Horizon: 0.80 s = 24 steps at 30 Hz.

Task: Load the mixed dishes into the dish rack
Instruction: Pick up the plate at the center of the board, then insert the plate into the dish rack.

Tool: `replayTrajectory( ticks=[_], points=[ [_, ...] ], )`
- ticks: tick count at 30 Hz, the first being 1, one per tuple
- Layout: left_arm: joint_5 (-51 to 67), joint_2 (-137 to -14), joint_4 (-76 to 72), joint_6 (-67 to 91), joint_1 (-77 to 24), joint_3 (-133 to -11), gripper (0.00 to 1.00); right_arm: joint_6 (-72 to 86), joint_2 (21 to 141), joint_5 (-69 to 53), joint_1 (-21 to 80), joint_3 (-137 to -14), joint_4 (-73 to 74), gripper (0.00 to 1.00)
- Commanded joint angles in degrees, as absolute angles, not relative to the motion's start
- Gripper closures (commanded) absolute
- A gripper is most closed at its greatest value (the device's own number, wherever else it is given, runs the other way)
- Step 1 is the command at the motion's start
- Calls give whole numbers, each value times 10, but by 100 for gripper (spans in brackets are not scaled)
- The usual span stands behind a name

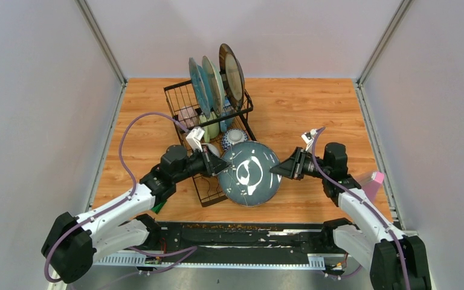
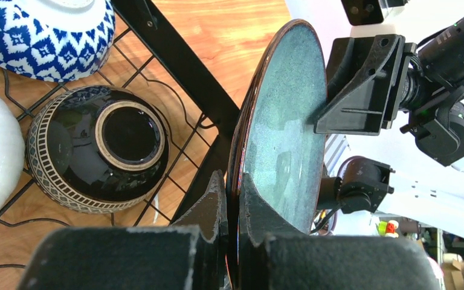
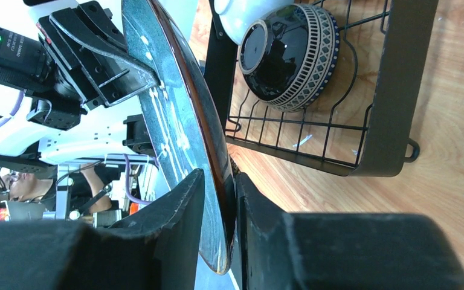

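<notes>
Left fingers are pinched tight on one rim of the round teal glazed ceramic plate. Right fingers closely straddle the opposite rim, but whether they grip cannot be told. The plate hangs between both arms over the front corner of the black wire dish rack, not yet slotted. Three upright plates and a dark patterned bowl are already loaded and no other dish shows on the wooden surface, so this is judged the last item.
</notes>
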<state>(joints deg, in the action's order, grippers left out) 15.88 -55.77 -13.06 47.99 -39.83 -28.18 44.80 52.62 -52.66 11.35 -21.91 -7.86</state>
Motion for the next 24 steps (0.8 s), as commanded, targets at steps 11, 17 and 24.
replayTrajectory(
  ticks=[11, 17, 24],
  points=[
    [218, -509, -242, 494, -373, -271, 100, 442, 568, -602, 153, -258, -161, 57],
    [232, -495, -260, 502, -358, -266, 100, 439, 596, -598, 165, -261, -170, 53],
    [239, -472, -258, 512, -337, -259, 100, 441, 619, -588, 168, -261, -179, 51]
  ],
)
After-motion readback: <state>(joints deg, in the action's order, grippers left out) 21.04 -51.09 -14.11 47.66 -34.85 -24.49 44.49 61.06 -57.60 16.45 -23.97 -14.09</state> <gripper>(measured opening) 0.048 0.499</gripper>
